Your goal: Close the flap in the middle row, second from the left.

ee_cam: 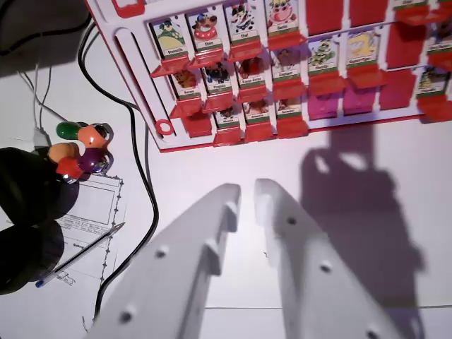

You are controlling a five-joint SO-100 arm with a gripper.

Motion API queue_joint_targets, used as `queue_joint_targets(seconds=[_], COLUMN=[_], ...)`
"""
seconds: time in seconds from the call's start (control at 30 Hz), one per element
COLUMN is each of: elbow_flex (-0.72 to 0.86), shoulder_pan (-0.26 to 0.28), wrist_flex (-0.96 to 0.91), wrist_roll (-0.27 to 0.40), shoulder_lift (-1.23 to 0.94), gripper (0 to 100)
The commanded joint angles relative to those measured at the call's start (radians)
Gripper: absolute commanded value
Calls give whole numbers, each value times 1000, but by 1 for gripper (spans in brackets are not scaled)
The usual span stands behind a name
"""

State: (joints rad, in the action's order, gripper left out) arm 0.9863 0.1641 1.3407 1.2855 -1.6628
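Flaps (217, 76) with small cartoon cards stood raised in rows on a red game board (141, 67) across the upper part of the frame; the board lay tilted in the picture, its white-trimmed corner pointing toward the lower left, and its three rows of card holders ran from the upper centre off to the right edge; the flap second from the left in the middle row stood upright with its card showing, between raised neighbours on both sides; several holders further right showed only plain red or pink, with no card face to be seen; the board rested on a white table (233, 159).

At the bottom centre the gripper (247, 194) showed as two white fingers (191, 261) with a narrow gap between the tips, slightly parted and holding nothing; it was well below the board and touched none of the flaps; its dark shadow (353, 198) fell on the table to the right.

A black cable (145, 176) curved down the left side; near it sat a cluster of coloured knobs (81, 148), a printed sheet of paper (92, 212) and a pen (81, 254) lying across it; a dark rounded shape filled the lower left edge, and what it was could not be told.
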Motion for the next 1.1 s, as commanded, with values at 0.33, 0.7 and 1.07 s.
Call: queue_joint_targets(seconds=[0.33,0.7,1.07], elbow_flex=[-265,-453,-618], shoulder_pan=[54,83,94], wrist_flex=[40,38,57], wrist_roll=[-72,-112,-146], shoulder_lift=[259,518,736], gripper=[2,2,2])
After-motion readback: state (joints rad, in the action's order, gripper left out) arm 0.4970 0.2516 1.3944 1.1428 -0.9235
